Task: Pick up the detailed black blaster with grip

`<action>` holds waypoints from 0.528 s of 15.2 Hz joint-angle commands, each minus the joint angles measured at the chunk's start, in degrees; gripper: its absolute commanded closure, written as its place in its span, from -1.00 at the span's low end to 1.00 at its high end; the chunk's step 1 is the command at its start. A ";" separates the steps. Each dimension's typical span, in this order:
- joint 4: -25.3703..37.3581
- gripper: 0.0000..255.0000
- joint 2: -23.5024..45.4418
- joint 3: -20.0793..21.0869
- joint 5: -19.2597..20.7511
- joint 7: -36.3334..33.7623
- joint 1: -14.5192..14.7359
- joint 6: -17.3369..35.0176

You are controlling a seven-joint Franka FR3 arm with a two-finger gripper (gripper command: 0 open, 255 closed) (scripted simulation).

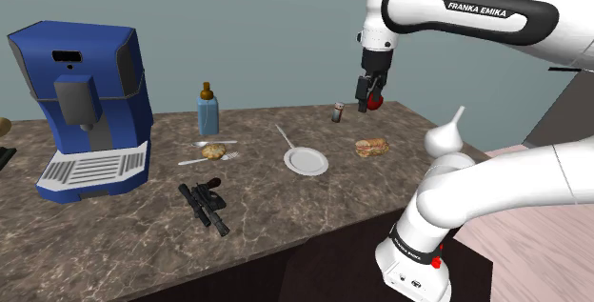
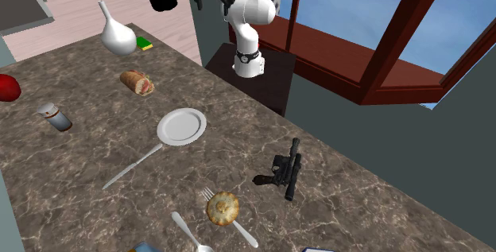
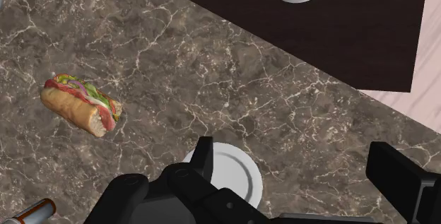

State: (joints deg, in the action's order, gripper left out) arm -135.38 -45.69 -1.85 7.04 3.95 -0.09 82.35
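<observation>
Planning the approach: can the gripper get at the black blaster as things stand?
Probably yes. The gripper hangs open above the counter near the sandwich. The blaster lies flat on bare counter, apart from the bread roll and plate, with nothing over it. Reach looks plausible.

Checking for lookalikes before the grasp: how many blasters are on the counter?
1. The black blaster lies near the front edge of the counter in the shoulder view, between the blue coffee machine and the white plate. The machine could hide another.
</observation>
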 commanded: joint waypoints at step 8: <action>-7.21 -1.00 3.37 5.31 -5.24 -7.60 2.41 11.54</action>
State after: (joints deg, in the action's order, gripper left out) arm -142.12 -43.17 2.60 2.61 -2.47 1.92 92.30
